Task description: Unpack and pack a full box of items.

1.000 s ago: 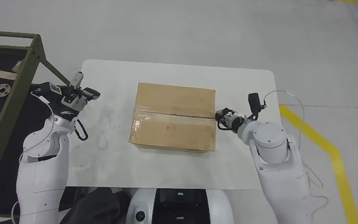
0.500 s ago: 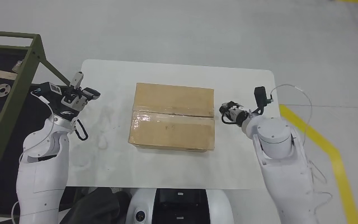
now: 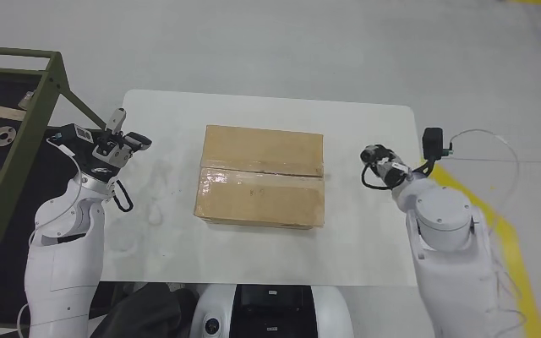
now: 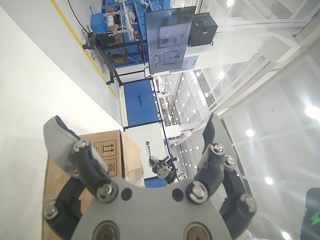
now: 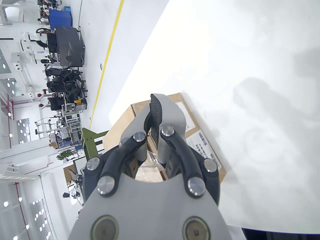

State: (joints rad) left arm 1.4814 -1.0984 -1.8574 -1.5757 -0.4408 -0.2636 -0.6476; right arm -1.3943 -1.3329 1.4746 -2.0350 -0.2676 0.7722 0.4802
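Pulling rightward, the right hand (image 3: pixel 370 155), fingers pressed together, has left the taped box (image 3: pixel 262 176) sitting mid-worktop (image 3: pixel 363 237). The left hand (image 3: pixel 127 138) hangs spread at the left. Best to steady the box while working the tape seam.

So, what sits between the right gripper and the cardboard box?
A bare stretch of white table, as the top view shows. The right gripper hangs apart from the cardboard box, off its end, and does not touch it.
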